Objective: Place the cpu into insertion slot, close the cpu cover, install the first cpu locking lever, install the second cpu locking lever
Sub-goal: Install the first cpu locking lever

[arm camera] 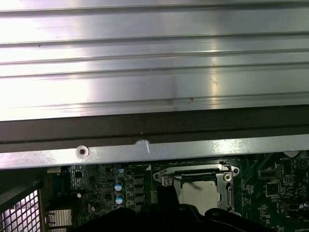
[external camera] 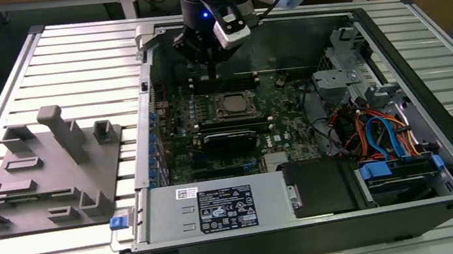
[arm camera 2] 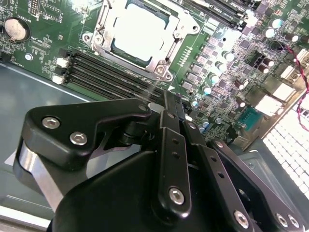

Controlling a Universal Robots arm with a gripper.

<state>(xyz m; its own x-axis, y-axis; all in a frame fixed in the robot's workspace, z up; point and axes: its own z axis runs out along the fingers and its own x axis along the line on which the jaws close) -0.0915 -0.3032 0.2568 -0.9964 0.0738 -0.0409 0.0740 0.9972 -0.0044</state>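
Chip [arm camera 2: 140, 31] sits in the socket [external camera: 235, 105] on the green board [arm camera 2: 43, 38], metal cover [arm camera 2: 166, 65] down around it. Hand [external camera: 212, 70] hovers just behind the socket, apparently holding nothing; it's closed.

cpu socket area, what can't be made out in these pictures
- Locking levers: in the exterior view the cpu cover is too small to show whether they are hooked.
- Cpu: glare in the second wrist view washes out its top.
- Slot's near edge: in the first wrist view the gripper's dark body covers it below the cpu.
- Gripper: its own housing hides its fingertips in the exterior view.
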